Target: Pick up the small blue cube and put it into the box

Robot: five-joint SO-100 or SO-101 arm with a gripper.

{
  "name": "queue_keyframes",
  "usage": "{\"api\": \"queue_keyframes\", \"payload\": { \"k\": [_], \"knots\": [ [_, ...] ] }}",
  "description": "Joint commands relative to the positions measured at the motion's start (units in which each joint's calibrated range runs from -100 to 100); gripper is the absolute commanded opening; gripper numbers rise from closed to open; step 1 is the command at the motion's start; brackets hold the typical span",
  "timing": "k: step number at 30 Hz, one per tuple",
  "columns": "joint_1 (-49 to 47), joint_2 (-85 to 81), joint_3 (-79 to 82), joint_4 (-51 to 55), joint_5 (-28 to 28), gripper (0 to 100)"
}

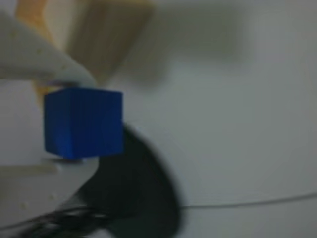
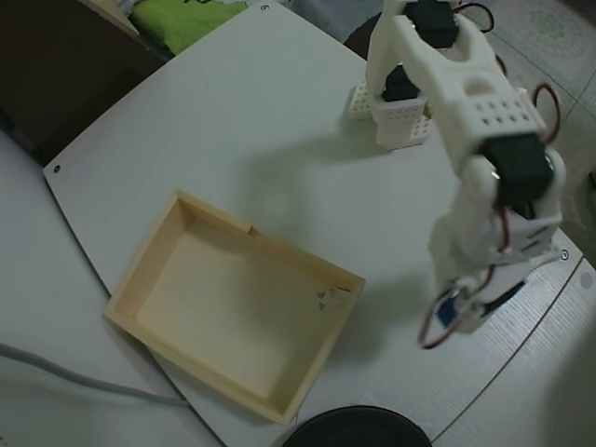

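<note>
In the wrist view the small blue cube fills the left middle, pinched between my two white fingers, one above it and one below. My gripper is shut on it, lifted off the white table. The view is blurred. A corner of the pale wooden box shows at the top left, beyond the cube. From overhead, the box lies left of centre with bare wood inside. My gripper hangs to the right of the box, with a sliver of the blue cube showing under the wrist.
The arm's white base stands at the table's far right. A dark round object sits at the bottom edge, just below the box. A grey cable runs along the lower left. The table edge slants close to the gripper.
</note>
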Motion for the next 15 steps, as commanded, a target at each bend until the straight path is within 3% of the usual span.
{"api": "queue_keyframes", "payload": {
  "k": [1,15],
  "knots": [
    [6.3,-1.3,-8.4,0.7,0.9,4],
    [27.7,-0.3,-15.5,-2.0,2.9,4]
  ]
}}
